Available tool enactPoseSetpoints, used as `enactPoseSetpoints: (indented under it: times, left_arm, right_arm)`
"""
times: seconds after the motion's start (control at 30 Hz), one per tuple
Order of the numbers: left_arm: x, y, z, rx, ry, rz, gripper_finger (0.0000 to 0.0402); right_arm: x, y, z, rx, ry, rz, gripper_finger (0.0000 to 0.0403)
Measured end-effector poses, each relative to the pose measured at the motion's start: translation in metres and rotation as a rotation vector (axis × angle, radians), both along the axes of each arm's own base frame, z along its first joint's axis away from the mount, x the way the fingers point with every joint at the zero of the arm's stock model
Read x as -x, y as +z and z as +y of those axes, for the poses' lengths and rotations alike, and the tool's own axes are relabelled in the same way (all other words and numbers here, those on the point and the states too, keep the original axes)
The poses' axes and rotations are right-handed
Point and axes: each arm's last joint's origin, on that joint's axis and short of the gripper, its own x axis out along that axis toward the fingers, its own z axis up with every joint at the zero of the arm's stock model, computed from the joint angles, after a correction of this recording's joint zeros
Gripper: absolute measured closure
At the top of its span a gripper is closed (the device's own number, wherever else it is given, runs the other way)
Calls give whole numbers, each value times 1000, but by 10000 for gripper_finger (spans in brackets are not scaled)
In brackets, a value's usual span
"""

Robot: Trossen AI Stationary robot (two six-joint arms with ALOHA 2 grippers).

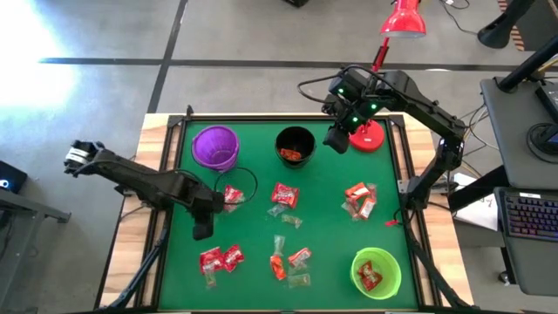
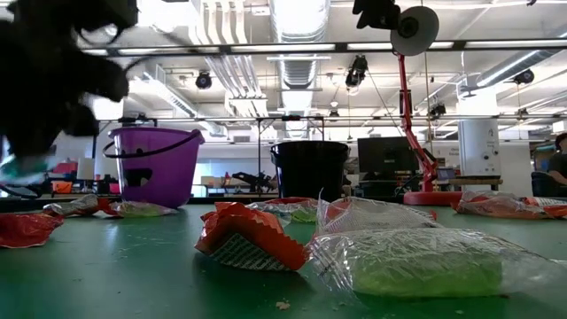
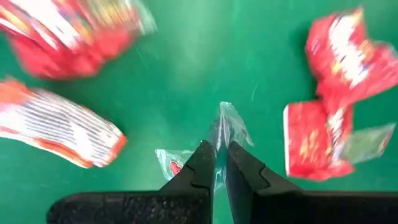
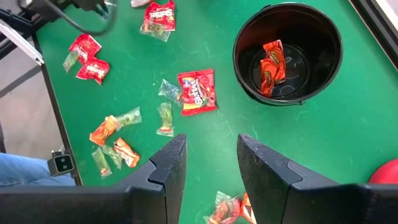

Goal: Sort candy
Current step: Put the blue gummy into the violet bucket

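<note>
Green table point(image 1: 331, 235), high view as clock face. Three cups: purple cup point(image 1: 215, 146) at 10, black cup point(image 1: 295, 146) at 12 with an orange wrapper already inside, green cup point(image 1: 376, 271) at 5 with a red one inside.

Right gripper point(image 4: 209, 163) hangs high just right of the black cup, about 1 o'clock, jaws apart, holding nothing. Looks parked.

Left gripper point(image 3: 218, 165) is low over the mat at 9, jaws pinched together on a clear candy wrapper point(image 3: 229, 127), gripping it by the crimped end.

Rest of the candy point(image 1: 286, 196) is loose on the mat: red Skittles packs near centre, a red pair at 7, orange and clear-green pieces at 6, a red cluster at 3, more just beside the left gripper.

Handling, my read: near weightless, soft, crinkly film, slick on the outside. The body will deform and may squirt out of a pinch. Best hold is the flat sealed edge or twisted tail, as the left is doing. Risk: thin film slips or drags a neighbour along.
</note>
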Motion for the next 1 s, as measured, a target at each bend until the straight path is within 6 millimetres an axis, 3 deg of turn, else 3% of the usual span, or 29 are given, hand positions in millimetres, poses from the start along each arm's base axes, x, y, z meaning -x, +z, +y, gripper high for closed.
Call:
enactPoseSetpoints:
  times: [0.27,0.5,0.7,1.0]
  left_arm:
    - [10,64,15,-268,153,-154,401]
    - [22,100,38,-464,384,-300,401]
    - [28,104,64,-624,561,-311,402]
    - [23,84,116,-654,705,-216,401]
  right_arm:
    - [0,0,0,0,1,0,268]
    - [0,0,0,9,13,-2,268]
    - [0,0,0,20,27,-8,268]
    - [-2,1,-1,43,47,-33,268]
